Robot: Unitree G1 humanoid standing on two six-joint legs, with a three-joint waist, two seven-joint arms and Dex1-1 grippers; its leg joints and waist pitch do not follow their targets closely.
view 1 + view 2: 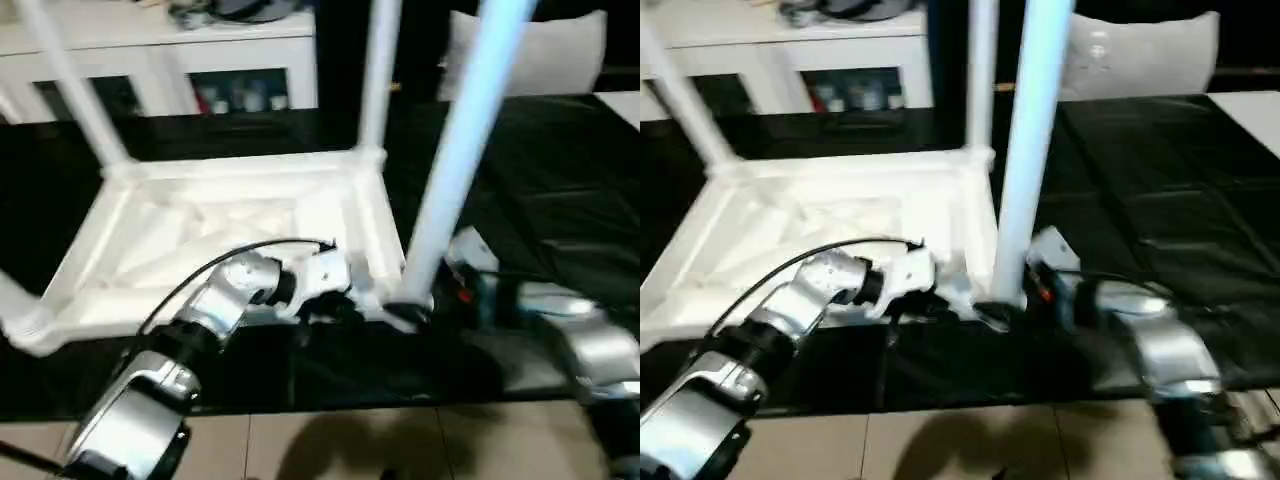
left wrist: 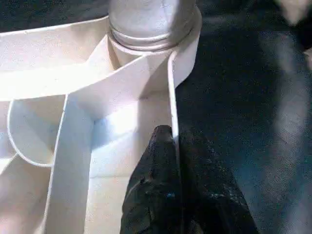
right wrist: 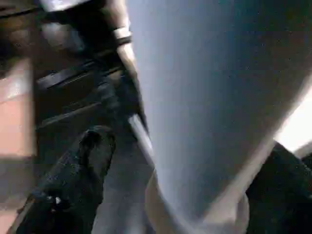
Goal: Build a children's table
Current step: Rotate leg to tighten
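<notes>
left pincer [image 2: 176, 146] pinching table rim [image 2: 171, 97]

Leg [image 1: 455, 150] tops beyond upper edge

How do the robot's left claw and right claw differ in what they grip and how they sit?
The left claw pinches the thin rim wall of the upturned table top; the right claw straddles the thick base of the near leg. The left reaches in from the front, the right from the side. Both work at one corner.
</notes>
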